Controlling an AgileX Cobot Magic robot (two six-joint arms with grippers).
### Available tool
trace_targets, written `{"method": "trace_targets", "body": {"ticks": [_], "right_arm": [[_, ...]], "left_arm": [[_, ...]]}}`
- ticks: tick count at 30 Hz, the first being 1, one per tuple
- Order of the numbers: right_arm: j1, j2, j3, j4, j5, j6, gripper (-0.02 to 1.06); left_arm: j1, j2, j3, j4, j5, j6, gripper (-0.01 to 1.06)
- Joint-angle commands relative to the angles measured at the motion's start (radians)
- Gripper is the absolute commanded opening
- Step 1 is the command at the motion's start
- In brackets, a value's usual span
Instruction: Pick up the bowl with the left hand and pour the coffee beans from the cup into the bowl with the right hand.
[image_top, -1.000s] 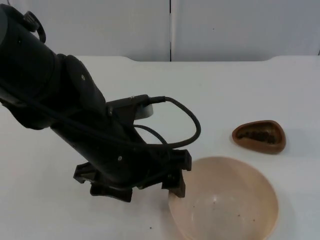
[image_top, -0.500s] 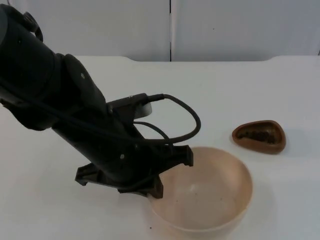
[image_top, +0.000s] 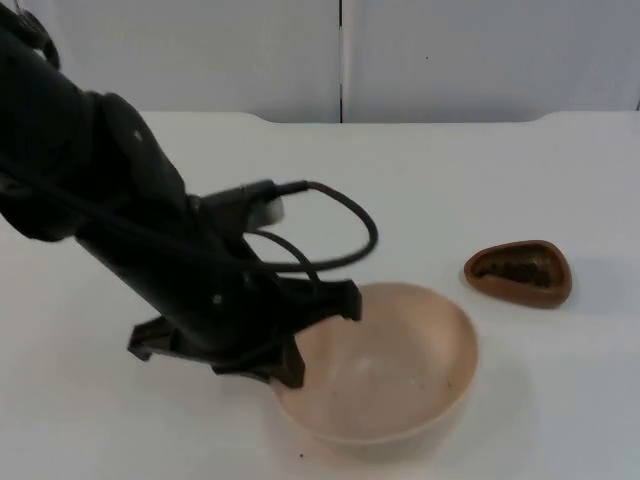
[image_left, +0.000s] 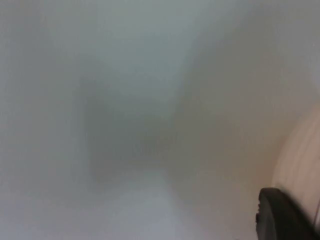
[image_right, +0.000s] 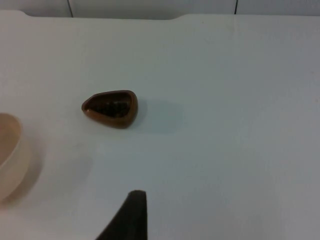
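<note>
A pale peach bowl sits at the table's front middle, tilted, its near side a little off the table. My left gripper is shut on the bowl's left rim. In the left wrist view the bowl's wall is close beside a black fingertip. The brown teardrop cup with dark coffee beans inside stands on the table to the bowl's right, apart from it. The right wrist view looks at this cup from a distance, with the bowl's edge beside it and one black fingertip of my open right gripper well short of the cup.
The white table top ends at the grey partition wall at the back. My left arm slants across the table's left half down to the bowl.
My left gripper has shut on the bowl's rim and drawn the bowl to the left. The cup has stayed in place.
</note>
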Motion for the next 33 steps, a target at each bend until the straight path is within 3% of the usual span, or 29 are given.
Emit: {"method": "trace_targets", "body": {"ticks": [1, 9, 17, 33], "right_arm": [[-0.006, -0.002, 0.003, -0.005, -0.008, -0.003, 1.05], [-0.006, -0.002, 0.003, -0.005, -0.008, -0.003, 1.05], [-0.006, -0.002, 0.003, -0.005, -0.008, -0.003, 1.05], [-0.006, -0.002, 0.003, -0.007, -0.008, -0.003, 1.05]], "left_arm": [[0.059, -0.063, -0.006, 0.059, 0.023, -0.012, 0.00], [0.156, -0.164, -0.006, 0.203, 0.051, -0.083, 0.00], [0.168, -0.211, -0.006, 0.613, 0.058, -0.432, 0.00], [0.168, -0.213, -0.006, 0.644, 0.053, -0.446, 0.00]]}}
